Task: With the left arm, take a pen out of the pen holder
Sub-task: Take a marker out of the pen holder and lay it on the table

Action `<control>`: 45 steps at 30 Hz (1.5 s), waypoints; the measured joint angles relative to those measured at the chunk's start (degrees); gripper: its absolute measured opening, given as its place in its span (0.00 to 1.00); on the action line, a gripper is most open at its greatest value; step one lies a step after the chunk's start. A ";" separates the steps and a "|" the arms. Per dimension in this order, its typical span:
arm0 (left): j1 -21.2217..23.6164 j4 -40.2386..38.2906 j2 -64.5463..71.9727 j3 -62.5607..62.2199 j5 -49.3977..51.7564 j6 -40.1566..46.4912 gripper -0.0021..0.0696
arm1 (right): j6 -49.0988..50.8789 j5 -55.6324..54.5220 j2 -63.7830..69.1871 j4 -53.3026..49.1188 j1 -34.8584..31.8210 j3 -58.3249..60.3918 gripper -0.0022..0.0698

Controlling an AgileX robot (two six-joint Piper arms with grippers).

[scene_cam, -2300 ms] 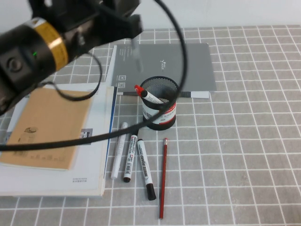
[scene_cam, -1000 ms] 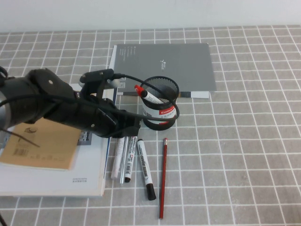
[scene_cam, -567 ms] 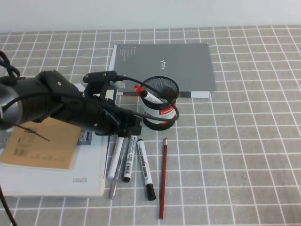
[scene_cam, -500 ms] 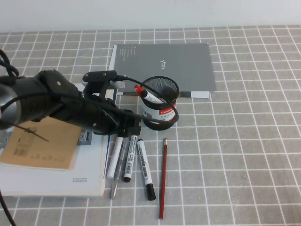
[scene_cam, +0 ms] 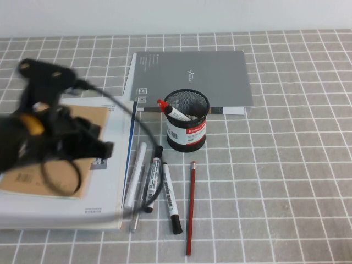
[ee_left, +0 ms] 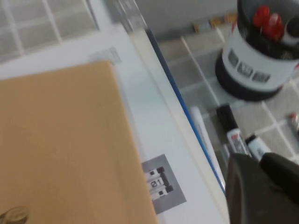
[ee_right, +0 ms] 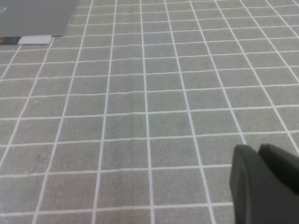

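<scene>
Several pens (scene_cam: pixel 151 176) lie out, near side of pen holder (scene_cam: pixel 187 127), one marker (scene_cam: pixel 173 111) inside, so extraction looks done; left gripper (ee_left: pixel 258 161) closed empty over left books (scene_cam: pixel 66 212), right gripper (ee_right: pixel 258 151) closed over bare tiles (ee_right: pixel 140 93).

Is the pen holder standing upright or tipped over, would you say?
Upright: the pen holder sits on its base, rim up, marker inside. Left gripper hangs over the books; right gripper over tiles.

Left hand (scene_cam: pixel 102 148) over stacked books (scene_cam: pixel 110 212), mesh pen holder (scene_cam: pixel 187 132) holding red-capped marker (scene_cam: pixel 171 110), loose pens (scene_cam: pixel 166 190) beside it
</scene>
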 joint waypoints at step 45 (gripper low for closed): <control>3.87 10.96 -56.87 39.67 -12.34 -11.29 0.03 | 0.00 0.00 0.00 0.00 0.00 0.00 0.01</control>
